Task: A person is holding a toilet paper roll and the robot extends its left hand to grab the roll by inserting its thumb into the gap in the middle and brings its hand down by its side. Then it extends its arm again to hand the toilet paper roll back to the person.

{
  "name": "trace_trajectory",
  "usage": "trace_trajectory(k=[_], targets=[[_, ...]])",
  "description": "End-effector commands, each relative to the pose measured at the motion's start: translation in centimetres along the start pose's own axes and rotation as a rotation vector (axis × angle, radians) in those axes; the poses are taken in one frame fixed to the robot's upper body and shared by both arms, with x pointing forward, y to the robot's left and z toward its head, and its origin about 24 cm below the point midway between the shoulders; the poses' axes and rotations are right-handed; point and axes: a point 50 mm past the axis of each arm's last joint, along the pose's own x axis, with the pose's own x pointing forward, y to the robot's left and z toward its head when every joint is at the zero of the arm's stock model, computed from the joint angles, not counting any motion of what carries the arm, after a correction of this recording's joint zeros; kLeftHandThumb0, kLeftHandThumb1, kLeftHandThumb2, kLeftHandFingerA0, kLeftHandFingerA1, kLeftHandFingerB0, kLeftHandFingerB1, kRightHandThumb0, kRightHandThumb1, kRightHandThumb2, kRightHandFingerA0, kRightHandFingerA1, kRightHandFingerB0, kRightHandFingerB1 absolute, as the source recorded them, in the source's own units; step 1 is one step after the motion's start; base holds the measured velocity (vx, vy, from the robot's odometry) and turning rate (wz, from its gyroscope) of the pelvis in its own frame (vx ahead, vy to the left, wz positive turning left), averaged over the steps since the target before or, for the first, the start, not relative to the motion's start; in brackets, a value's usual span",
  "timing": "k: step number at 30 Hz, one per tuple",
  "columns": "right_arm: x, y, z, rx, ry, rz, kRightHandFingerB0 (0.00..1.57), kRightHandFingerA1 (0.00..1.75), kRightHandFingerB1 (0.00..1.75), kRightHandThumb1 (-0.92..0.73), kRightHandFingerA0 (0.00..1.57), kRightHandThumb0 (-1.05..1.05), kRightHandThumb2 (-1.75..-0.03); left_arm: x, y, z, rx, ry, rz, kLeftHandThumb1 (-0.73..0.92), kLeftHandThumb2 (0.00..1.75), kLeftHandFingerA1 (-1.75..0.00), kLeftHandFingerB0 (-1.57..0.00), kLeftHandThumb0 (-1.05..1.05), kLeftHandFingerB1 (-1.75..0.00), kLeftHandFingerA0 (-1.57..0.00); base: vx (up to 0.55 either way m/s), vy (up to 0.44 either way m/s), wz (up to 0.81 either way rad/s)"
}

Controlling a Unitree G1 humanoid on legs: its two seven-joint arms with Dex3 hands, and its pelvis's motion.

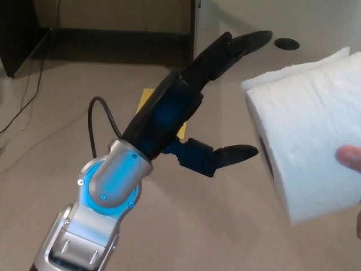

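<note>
A: Head view. Left robot hand [223,96] at centre, fingers [225,48] spread toward one o'clock, thumb [225,155] toward three, holding nothing.

B: Toilet paper roll [307,132]?

A: Three o'clock, just beside the thumb, apart. A person's fingertip [350,156] on it.

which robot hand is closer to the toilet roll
Left. The left hand is open just left of the roll, thumb pointing at its side, not touching. The right hand is not in view.
</note>
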Motion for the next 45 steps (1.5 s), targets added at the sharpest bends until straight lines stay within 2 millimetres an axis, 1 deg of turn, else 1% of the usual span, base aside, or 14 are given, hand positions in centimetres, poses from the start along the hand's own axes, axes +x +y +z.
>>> trace_trajectory(k=[1,21,22,23,24,27,28,29,30,31,32,36,37,45], targets=[[0.2,-0.5,0.3,-0.001,0.003,-0.009,0.53,0.59,0.43,-0.66,0.72,-0.42,-0.6,0.0,0.5,0.4,0.035,-0.009,-0.014,0.25,0.81,-0.48,0.0,-0.24,-0.49,0.0,0.0,0.0,0.0],[0.3,-0.4,0.5,0.0,0.004,-0.007,0.52,0.55,0.41,-0.67,0.73,-0.41,-0.6,0.3,0.0,3.8,0.025,-0.097,-0.056,0.22,0.81,-0.49,0.0,-0.28,-0.49,-0.01,0.0,0.0,0.0],[0.3,-0.4,0.5,0.001,0.004,-0.005,0.47,0.65,0.55,-0.54,0.65,-0.47,-0.85,0.1,0.1,4.1,0.045,-0.099,-0.061,0.22,0.8,-0.48,0.0,-0.28,-0.49,-0.01,0.0,0.0,0.0],[0.3,-0.4,0.6,-0.004,0.004,-0.004,0.46,0.65,0.55,-0.54,0.65,-0.47,-0.86,-0.1,0.2,4.3,0.041,-0.102,-0.065,0.22,0.8,-0.48,0.0,-0.27,-0.49,0.0,0.0,0.0,0.0],[0.4,-0.4,0.6,-0.006,0.005,-0.003,0.51,0.55,0.41,-0.67,0.73,-0.42,-0.6,-0.3,0.3,4.6,0.04,-0.103,-0.069,0.22,0.8,-0.48,0.0,-0.27,-0.49,0.0,0.0,0.0,0.0],[0.4,-0.5,0.6,-0.011,0.007,-0.006,0.52,0.56,0.41,-0.67,0.75,-0.43,-0.6,-0.7,0.3,5.3,0.015,-0.13,-0.08,0.22,0.8,-0.48,0.0,-0.26,-0.49,0.0,0.0,0.0,0.0],[0.4,-0.6,0.6,-0.012,0.006,-0.006,0.52,0.54,0.41,-0.67,0.72,-0.43,-0.6,-0.8,0.4,5.6,0.023,-0.14,-0.081,0.34,0.64,-0.4,-0.07,-0.46,-0.2,-0.14,0.0,0.0,0.0],[0.4,-0.5,0.6,-0.014,0.006,-0.006,0.48,0.65,0.55,-0.54,0.67,-0.47,-0.85,-0.9,0.4,5.8,0.02,-0.141,-0.082,0.34,0.64,-0.4,-0.06,-0.46,-0.2,-0.13,0.0,0.0,0.0],[0.4,-0.5,0.6,-0.018,0.007,-0.006,0.53,0.53,0.41,-0.67,0.73,-0.44,-0.6,-0.9,0.4,5.9,0.013,-0.144,-0.083,0.34,0.64,-0.39,-0.07,-0.46,-0.2,-0.13,0.0,0.0,0.0],[0.4,-0.5,0.6,-0.021,0.01,-0.005,0.53,0.53,0.41,-0.67,0.73,-0.44,-0.6,-1.0,0.4,6.0,0.005,-0.146,-0.084,0.34,0.64,-0.39,-0.07,-0.46,-0.2,-0.13,0.0,0.0,0.0],[0.4,-0.5,0.6,-0.019,0.014,0.0,0.52,0.52,0.4,-0.67,0.73,-0.45,-0.6,-0.8,0.4,6.2,0.01,-0.152,-0.075,0.24,0.81,-0.48,0.0,-0.26,-0.49,0.0,0.0,0.0,0.0],[0.3,-0.2,0.4,-0.011,0.015,0.007,0.53,0.55,0.42,-0.67,0.72,-0.44,-0.61,-0.1,0.3,6.2,0.027,-0.158,-0.055,0.24,0.81,-0.47,0.0,-0.26,-0.49,0.0,0.0,0.0,0.0],[0.3,-0.3,0.5,-0.01,0.014,0.005,0.53,0.57,0.42,-0.67,0.73,-0.43,-0.6,0.1,0.3,6.2,0.035,-0.163,-0.045,0.36,0.62,-0.39,-0.08,-0.48,-0.26,-0.18,0.0,0.0,0.0],[0.3,-0.6,0.5,-0.032,0.007,0.003,0.53,0.58,0.42,-0.67,0.76,-0.43,-0.6,2.3,-0.4,5.6,0.115,-0.216,0.044,0.39,0.62,-0.4,-0.18,-0.42,-0.34,-0.27,0.0,0.0,0.0]])
